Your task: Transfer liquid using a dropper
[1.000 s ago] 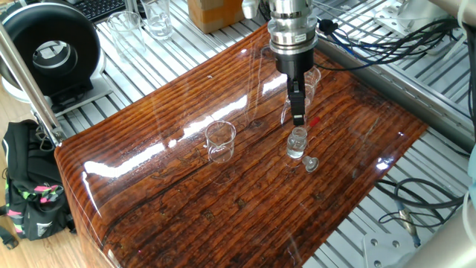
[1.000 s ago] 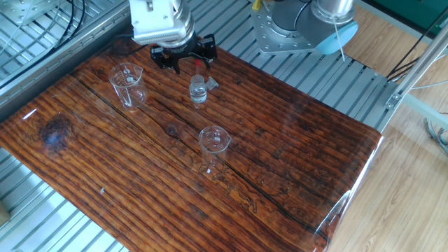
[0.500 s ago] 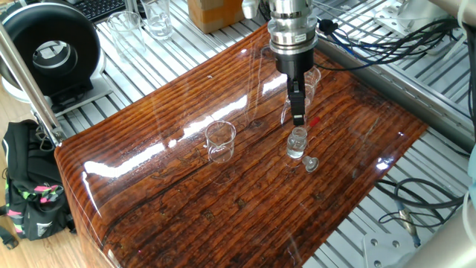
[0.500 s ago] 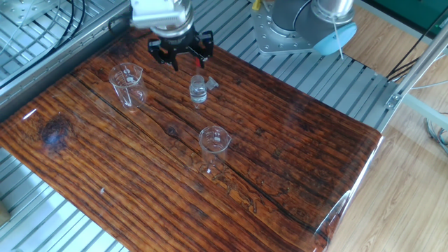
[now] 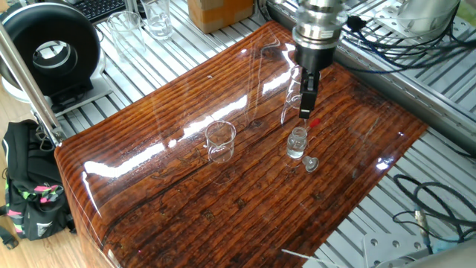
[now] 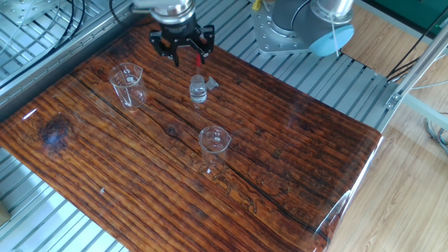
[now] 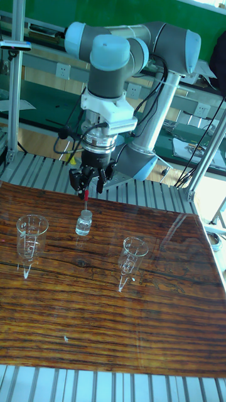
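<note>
- Tall fixed view shows my claw (image 7: 86,186) hanging above the small glass bottle (image 7: 83,223), its fingers pointing down at the counter (image 7: 113,314).
- My claw is fairly wide open above the dropper (image 7: 86,200); the red bulb sits just below my fingertips and the thin clear tube drops into the mouth of the bottle.
- From the other fixed view, my claw (image 6: 183,50) is just behind the bottle (image 6: 198,89), with the red bulb (image 6: 199,61) showing above it.
- From one fixed view, the dropper (image 5: 304,119) stands leaning in the bottle (image 5: 297,143).
- A small glass stopper (image 5: 310,164) lies on the counter just beside the bottle.
- Two clear beakers stand well apart: one (image 7: 31,234) at the left of the tall view, the other (image 7: 132,254) at the right and nearer the camera.
- I can make out clear liquid in the bottle.
</note>
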Tool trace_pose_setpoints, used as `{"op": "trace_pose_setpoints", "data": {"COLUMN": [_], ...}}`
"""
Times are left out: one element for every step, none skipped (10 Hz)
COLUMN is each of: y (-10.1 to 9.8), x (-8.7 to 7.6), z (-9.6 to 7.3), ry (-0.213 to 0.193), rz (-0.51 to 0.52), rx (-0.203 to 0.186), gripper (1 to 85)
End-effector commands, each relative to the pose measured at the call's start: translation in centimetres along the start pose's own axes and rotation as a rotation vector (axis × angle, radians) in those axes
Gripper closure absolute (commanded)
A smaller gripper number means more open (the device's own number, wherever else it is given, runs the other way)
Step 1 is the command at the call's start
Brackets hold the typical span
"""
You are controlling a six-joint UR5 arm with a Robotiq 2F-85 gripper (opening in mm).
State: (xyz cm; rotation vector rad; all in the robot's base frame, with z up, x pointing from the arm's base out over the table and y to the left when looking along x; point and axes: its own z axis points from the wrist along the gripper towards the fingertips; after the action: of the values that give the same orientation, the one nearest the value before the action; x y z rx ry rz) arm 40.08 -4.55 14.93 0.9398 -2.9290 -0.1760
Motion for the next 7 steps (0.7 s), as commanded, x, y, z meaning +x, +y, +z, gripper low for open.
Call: {"op": "trace_pose_setpoints", "data": {"y": [0.2, 0.0, -0.3, -1.0, -1.3, -1.2, -1.2], "x": [0.5, 0.6, 0.5, 0.0, 0.0, 0.3, 0.6], "z": [-0.6, -0.6, -0.6, -0.6, -0.4, -0.2, 0.0], "ry": [-0.083, -0.101, -0.119, -0.158, -0.174, -0.176, -0.173], "rz": [0.07, 0.069, 0.077, 0.099, 0.122, 0.136, 0.162], "rx": [0.013, 0.012, 0.018, 0.039, 0.047, 0.045, 0.038], "gripper": [29.0, 29.0, 29.0, 29.0, 29.0, 29.0, 29.3]}}
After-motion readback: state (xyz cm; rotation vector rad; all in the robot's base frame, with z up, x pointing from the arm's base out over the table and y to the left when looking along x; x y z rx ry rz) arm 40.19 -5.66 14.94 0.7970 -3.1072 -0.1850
